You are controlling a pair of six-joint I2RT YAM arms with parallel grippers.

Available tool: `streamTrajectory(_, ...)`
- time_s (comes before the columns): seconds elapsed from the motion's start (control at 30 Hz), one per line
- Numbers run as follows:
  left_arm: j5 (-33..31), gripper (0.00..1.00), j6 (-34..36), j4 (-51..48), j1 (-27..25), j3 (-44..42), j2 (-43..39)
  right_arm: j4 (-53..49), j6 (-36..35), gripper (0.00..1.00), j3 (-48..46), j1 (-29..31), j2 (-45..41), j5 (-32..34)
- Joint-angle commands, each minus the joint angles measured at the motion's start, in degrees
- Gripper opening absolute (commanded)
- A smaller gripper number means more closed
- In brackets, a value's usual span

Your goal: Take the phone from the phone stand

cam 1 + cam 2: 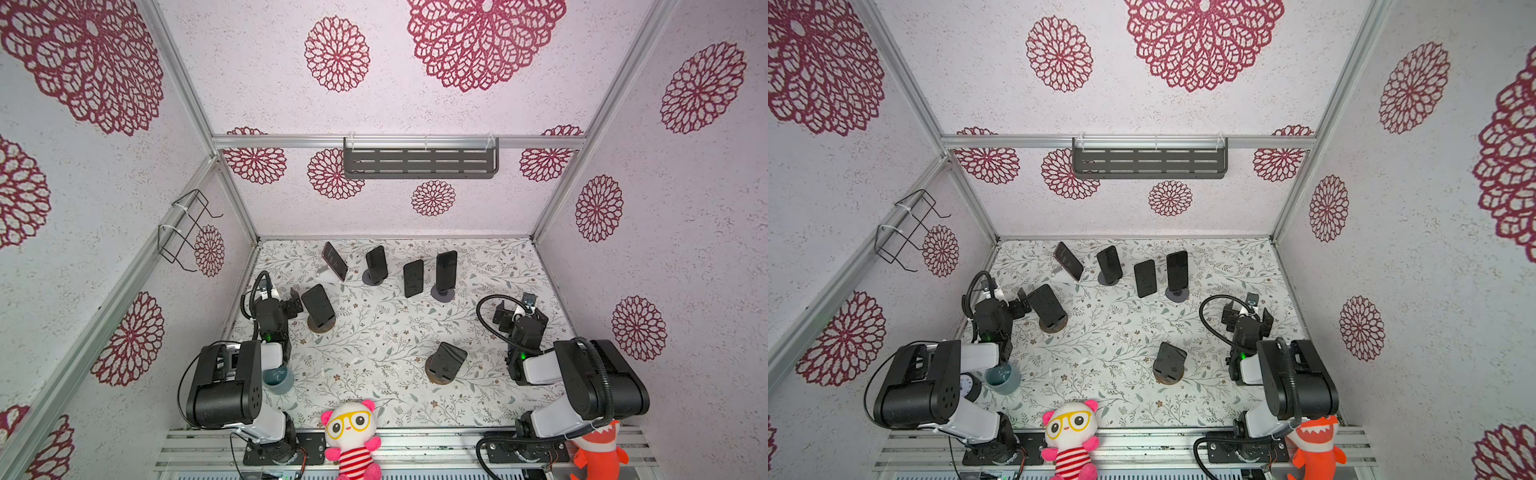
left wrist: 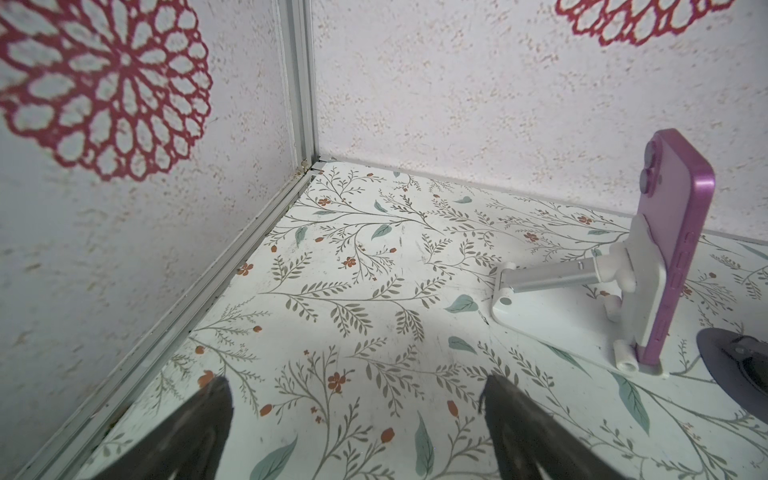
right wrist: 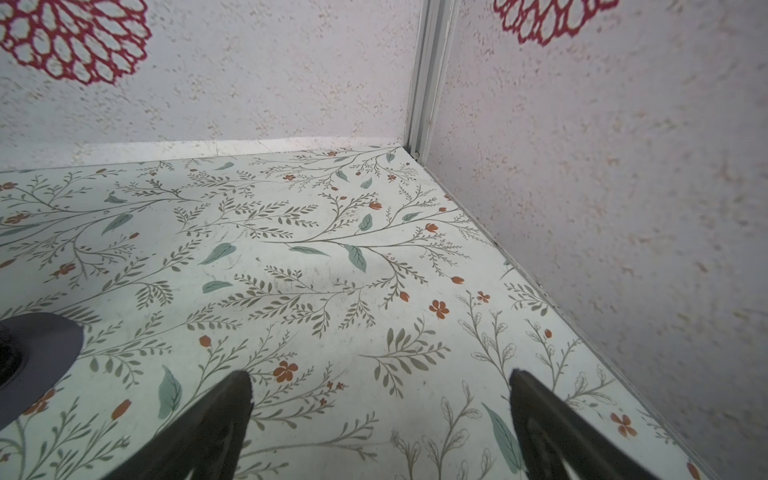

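Top views: six phones stand propped up on the floral desk (image 1: 374, 332), four in a back row and two nearer the front. The left tool (image 1: 295, 305) hangs just beside the front-left phone (image 1: 318, 305), which sits tilted on a round wooden stand (image 1: 320, 327). Its jaws are wide and hold nothing. The right tool (image 1: 504, 316) is over by the right wall, also wide and empty.

Left wrist: the left tool gapes over bare desk. A purple phone (image 2: 681, 232) stands upright in a white stand (image 2: 552, 316) near the back wall.

Right wrist: the right tool is spread wide over bare desk, with a grey stand base (image 3: 37, 357) at the edge.
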Motion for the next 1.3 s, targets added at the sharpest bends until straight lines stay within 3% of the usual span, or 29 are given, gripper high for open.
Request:
streamTrajectory(0.0, -0.1, 0.97, 0.4, 1.4, -0.2, -0.4, 0.0, 1.9, 1.1, 0.99, 0.8, 0.2, -0.2, -0.3)
streamTrajectory(0.23, 0.5, 0.97, 0.1, 1.6, 0.3, -0.6, -0.3, 1.3, 1.3, 0.99, 0.9, -0.1, -0.4, -0.8)
streamTrajectory(0.27, -2.6, 0.97, -0.9, 2.5, 0.3, -1.0, -0.9, 1.9, 1.3, 0.99, 0.7, -0.1, -0.5, -0.4)
streamTrajectory(0.3, -5.7, 0.98, -3.0, 0.5, 0.7, -1.1, -3.5, -0.9, 2.0, 0.99, 1.3, -0.1, -1.8, 0.4)
streamTrajectory(0.37, -4.8, 0.97, -4.5, -6.9, 2.3, -0.6, -9.8, -1.1, 2.2, 0.99, 1.5, -0.7, -2.1, -1.0)
streamTrajectory(0.43, -8.1, 0.97, -4.7, -13.3, 2.4, 0.4, -16.1, -1.2, 1.5, 0.99, 1.2, -0.6, -2.8, -1.3)
streamTrajectory(0.47, -9.5, 0.97, -4.5, -16.7, 2.5, 1.1, -19.5, -4.5, 1.0, 0.99, 2.1, 0.0, -4.5, -0.3)
streamTrajectory(0.53, -11.1, 0.97, -4.5, -28.0, 2.7, 5.4, -26.1, -24.4, 2.6, 0.99, 9.0, 0.0, -13.4, 0.2)
streamTrajectory(0.63, -9.8, 0.97, -6.9, -45.3, 2.7, 15.3, -29.5, -48.0, 2.9, 0.99, 20.5, -1.0, -19.3, -2.0)
streamTrajectory(0.8, 4.0, 0.98, -3.3, -76.4, 2.6, 37.1, -25.0, -87.5, 3.2, 0.99, 43.0, -1.3, -14.6, -13.1)
streamTrajectory(0.97, 24.2, 1.00, 7.0, -102.9, 2.4, 54.5, -16.2, -102.4, 3.7, 0.99, 51.0, -1.3, -13.4, -24.4)
streamTrajectory(1.07, 28.1, 0.98, 12.0, -108.3, 2.0, 56.1, -14.0, -105.6, 3.8, 0.99, 53.0, -1.2, -14.2, -31.7)
streamTrajectory(1.17, 33.4, 0.94, 15.4, -107.6, 1.4, 54.1, -13.7, -107.4, 3.0, 0.99, 54.4, -1.1, -14.4, -36.8)
streamTrajectory(1.27, 34.5, 0.92, 17.5, -104.9, 0.6, 52.1, -12.9, -109.5, 2.4, 0.99, 55.6, -1.1, -13.9, -38.3)
